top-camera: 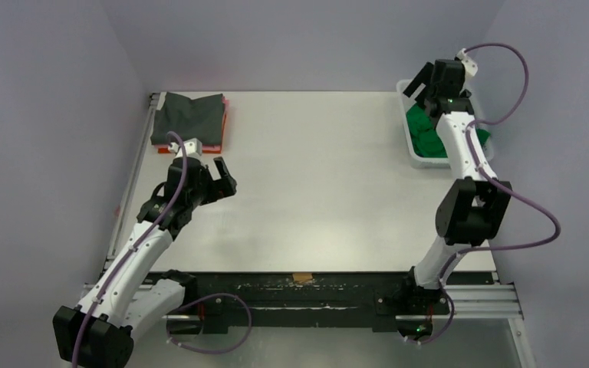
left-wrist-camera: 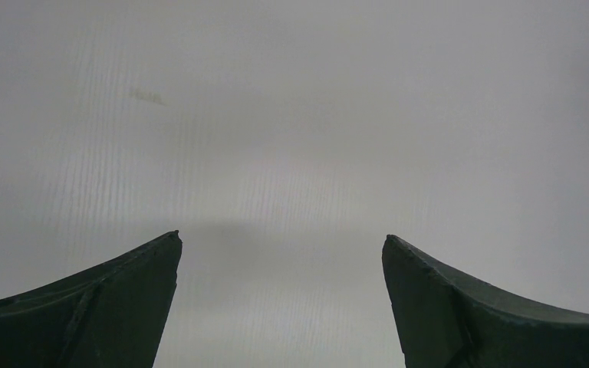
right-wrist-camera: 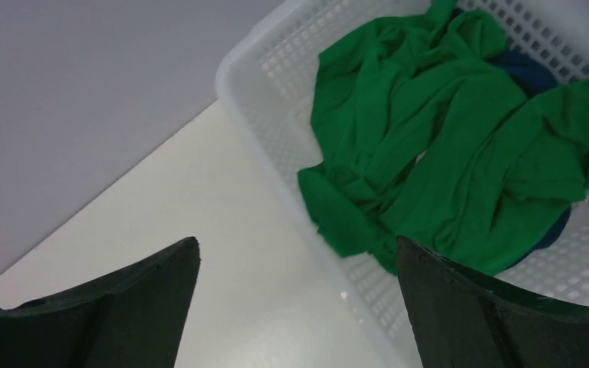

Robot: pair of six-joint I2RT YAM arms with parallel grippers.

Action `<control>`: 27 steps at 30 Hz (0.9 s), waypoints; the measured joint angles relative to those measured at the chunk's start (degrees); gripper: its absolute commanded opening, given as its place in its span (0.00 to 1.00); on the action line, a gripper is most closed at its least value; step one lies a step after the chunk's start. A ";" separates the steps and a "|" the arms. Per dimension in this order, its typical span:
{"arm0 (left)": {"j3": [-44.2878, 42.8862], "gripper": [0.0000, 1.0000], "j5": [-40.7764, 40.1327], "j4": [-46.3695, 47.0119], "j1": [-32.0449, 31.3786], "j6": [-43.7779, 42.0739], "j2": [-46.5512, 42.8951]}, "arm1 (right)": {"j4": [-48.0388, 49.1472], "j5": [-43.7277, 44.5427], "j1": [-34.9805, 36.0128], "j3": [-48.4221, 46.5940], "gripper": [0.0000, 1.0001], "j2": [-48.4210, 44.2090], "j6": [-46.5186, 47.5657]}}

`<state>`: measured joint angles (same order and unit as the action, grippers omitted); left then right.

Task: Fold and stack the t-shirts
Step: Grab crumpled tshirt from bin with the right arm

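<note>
The bench (top-camera: 322,176) is a pale, matte white board, closed in by 3 plain lavender-grey walls (top-camera: 299,38). A black rail (top-camera: 314,295) runs along its near edge, where both arms are bolted. A small tan patch (top-camera: 301,277), possibly tape, sits at the middle of that edge; it is too small to read. The left wrist view shows fine ribbing in the board and a faint dark smudge (left-wrist-camera: 147,96).

At the far left corner lies a folded stack: a dark grey t-shirt (top-camera: 190,115) on top, with a pink t-shirt (top-camera: 224,123) and an orange t-shirt (top-camera: 213,150) showing as thin edges beneath it. At the far right corner stands a white lattice basket (right-wrist-camera: 253,84). It holds a crumpled green t-shirt (right-wrist-camera: 429,153), with a blue t-shirt (right-wrist-camera: 525,69) under it.

The left gripper (left-wrist-camera: 282,241) hangs over bare board just near of the folded stack, its 2 fingers spread wide with nothing between them. The right gripper (right-wrist-camera: 295,253) hovers above the far left rim of the basket, fingers likewise wide apart and empty, clear of the green cloth.
</note>
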<state>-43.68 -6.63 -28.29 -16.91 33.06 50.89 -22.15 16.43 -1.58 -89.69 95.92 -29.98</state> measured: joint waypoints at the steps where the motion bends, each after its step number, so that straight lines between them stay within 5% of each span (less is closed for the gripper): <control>1: -0.04 1.00 -0.50 0.04 0.00 -0.24 0.66 | -0.66 0.09 -1.31 -3.56 0.96 3.34 0.04; 7: -0.04 1.00 -3.06 -0.02 0.00 -1.20 3.43 | -9.68 1.77 -8.17 -28.41 0.91 27.10 0.00; 15: -0.04 1.00 -4.07 1.51 0.00 -1.25 5.62 | -16.00 3.78 -12.41 -33.38 0.86 40.00 4.04; 18: -0.46 1.00 -4.11 1.95 0.00 -1.27 8.20 | -15.85 4.15 -12.31 -33.35 0.69 40.74 5.95; 21: -1.05 1.00 -4.13 1.95 0.00 -1.29 10.03 | -15.04 3.98 -12.17 -33.35 0.25 40.74 7.67; 25: -1.22 1.00 -4.13 2.03 0.00 -1.29 10.16 | -13.60 3.28 -12.20 -33.35 0.00 40.63 8.59; 27: -1.22 1.00 -4.13 2.05 0.00 -1.29 10.14 | -13.00 2.75 -12.17 -33.14 0.00 40.15 9.07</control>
<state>-44.91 -10.76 -26.24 -16.91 31.77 61.04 -35.16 19.18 -13.76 -122.83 136.07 -20.91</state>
